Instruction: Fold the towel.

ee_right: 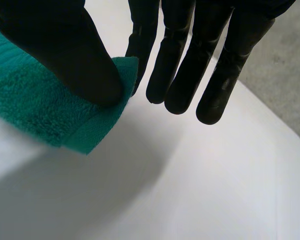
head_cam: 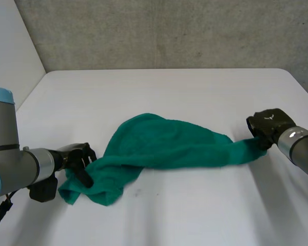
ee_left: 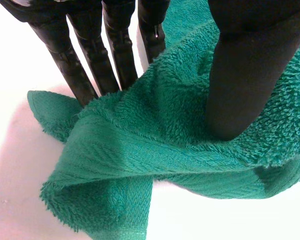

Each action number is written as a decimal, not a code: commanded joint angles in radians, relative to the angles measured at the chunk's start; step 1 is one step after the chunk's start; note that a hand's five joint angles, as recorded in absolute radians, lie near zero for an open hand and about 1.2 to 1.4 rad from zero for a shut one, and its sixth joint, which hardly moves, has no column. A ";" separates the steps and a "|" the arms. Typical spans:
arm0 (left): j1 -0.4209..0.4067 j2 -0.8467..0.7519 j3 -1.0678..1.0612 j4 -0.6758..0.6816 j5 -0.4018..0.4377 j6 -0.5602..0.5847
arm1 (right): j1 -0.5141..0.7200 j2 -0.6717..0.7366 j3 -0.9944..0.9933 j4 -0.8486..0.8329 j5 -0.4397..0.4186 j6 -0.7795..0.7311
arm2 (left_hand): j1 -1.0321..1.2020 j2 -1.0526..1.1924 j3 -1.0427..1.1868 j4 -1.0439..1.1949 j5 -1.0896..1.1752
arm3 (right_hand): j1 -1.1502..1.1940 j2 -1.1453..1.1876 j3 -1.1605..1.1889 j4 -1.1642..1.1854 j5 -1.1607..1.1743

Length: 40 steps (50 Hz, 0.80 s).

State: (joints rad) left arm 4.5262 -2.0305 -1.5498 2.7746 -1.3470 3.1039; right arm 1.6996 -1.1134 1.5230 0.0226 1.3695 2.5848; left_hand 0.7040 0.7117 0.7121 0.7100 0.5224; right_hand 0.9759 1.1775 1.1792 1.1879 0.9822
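Note:
A green towel (head_cam: 164, 143) lies bunched in a long strip across the white table (head_cam: 169, 87). My left hand (head_cam: 79, 160) is at the towel's near left end. In the left wrist view its thumb (ee_left: 242, 75) presses onto the towel (ee_left: 155, 135) while its fingers (ee_left: 115, 55) go down behind the cloth's edge, still half open around it. My right hand (head_cam: 267, 125) is at the towel's right end. In the right wrist view its thumb (ee_right: 60, 50) pins the towel's corner (ee_right: 45, 112) against one finger, and the other fingers (ee_right: 210, 70) hang straight beside it.
A grey wall (head_cam: 169, 31) stands behind the table's far edge. The table's right edge (head_cam: 300, 84) runs close by my right hand. Bare white tabletop lies in front of and behind the towel.

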 commanded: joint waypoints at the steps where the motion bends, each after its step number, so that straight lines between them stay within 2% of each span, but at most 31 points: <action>1: -0.003 0.007 -0.007 0.013 0.000 0.001 | -0.028 -0.017 0.049 -0.010 -0.003 -0.008 | 0.296 0.288 0.288 0.290 0.303 | 0.420 0.219 0.217 0.208 0.240; 3: -0.003 0.010 -0.006 0.016 0.000 0.002 | -0.032 -0.017 0.049 -0.010 -0.004 -0.011 | 0.434 0.426 0.425 0.428 0.441 | 0.420 0.219 0.217 0.208 0.240; 4: -0.003 0.010 -0.006 0.020 -0.001 0.004 | -0.032 -0.017 0.048 -0.010 -0.006 -0.012 | 0.617 0.610 0.609 0.611 0.624 | 0.420 0.219 0.217 0.208 0.240; 5: -0.003 0.010 -0.004 0.025 -0.004 0.005 | -0.032 -0.016 0.045 -0.010 -0.007 -0.014 | 0.692 0.684 0.683 0.685 0.699 | 0.420 0.219 0.217 0.208 0.240; 11: -0.003 -0.001 0.051 0.123 -0.072 0.097 | -0.021 -0.010 -0.047 -0.009 -0.001 -0.025 | 0.692 0.685 0.684 0.686 0.699 | 0.420 0.219 0.217 0.208 0.240; 15: -0.019 -0.033 0.218 0.238 -0.152 0.246 | -0.006 -0.002 -0.196 -0.016 0.002 -0.009 | 0.692 0.685 0.684 0.686 0.699 | 0.420 0.219 0.217 0.208 0.240; 17: -0.030 -0.033 0.284 0.267 -0.169 0.280 | 0.018 -0.002 -0.275 -0.030 0.014 0.000 | 0.692 0.685 0.684 0.686 0.699 | 0.420 0.219 0.217 0.208 0.240; 19: -0.044 -0.031 0.386 0.337 -0.185 0.312 | 0.072 0.001 -0.401 -0.073 0.054 0.024 | 0.692 0.685 0.684 0.686 0.699 | 0.420 0.219 0.217 0.208 0.240; 21: -0.049 -0.025 0.450 0.410 -0.190 0.318 | 0.087 0.001 -0.441 -0.093 0.071 0.038 | 0.692 0.685 0.684 0.686 0.699 | 0.420 0.219 0.217 0.208 0.240; 22: -0.050 -0.019 0.471 0.449 -0.193 0.317 | 0.116 -0.002 -0.545 -0.166 0.129 0.079 | 0.692 0.685 0.684 0.686 0.699 | 0.420 0.219 0.217 0.208 0.240; 23: -0.056 0.002 0.505 0.530 -0.195 0.315 | 0.124 -0.005 -0.570 -0.193 0.143 0.095 | 0.692 0.685 0.684 0.686 0.699 | 0.420 0.219 0.217 0.208 0.240; 25: -0.059 0.033 0.511 0.611 -0.195 0.315 | 0.132 -0.014 -0.606 -0.248 0.163 0.127 | 0.692 0.685 0.684 0.686 0.699 | 0.420 0.219 0.217 0.208 0.240; 27: -0.058 0.076 0.502 0.712 -0.201 0.314 | 0.137 -0.029 -0.612 -0.308 0.168 0.158 | 0.692 0.685 0.684 0.686 0.699 | 0.420 0.219 0.217 0.208 0.240; 30: -0.064 0.123 0.447 0.769 -0.201 0.314 | 0.138 -0.083 -0.571 -0.386 0.165 0.201 | 0.692 0.685 0.684 0.686 0.699 | 0.420 0.219 0.217 0.208 0.240; 35: -0.064 0.170 0.306 0.729 -0.199 0.314 | 0.143 -0.128 -0.410 -0.340 0.129 0.206 | 0.692 0.685 0.684 0.686 0.699 | 0.420 0.219 0.217 0.208 0.240; 40: -0.062 0.187 0.159 0.674 -0.199 0.315 | 0.150 -0.122 -0.282 -0.222 0.100 0.219 | 0.692 0.685 0.684 0.686 0.699 | 0.407 0.205 0.204 0.195 0.226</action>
State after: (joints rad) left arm 4.4619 -1.8677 -1.2197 3.5213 -1.5476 3.4184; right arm 1.8461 -1.2327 1.0958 -0.3179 1.5058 2.7976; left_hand 1.0960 1.1923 1.1773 1.1930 0.9516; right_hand 0.9966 1.1775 1.1854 1.1921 0.9976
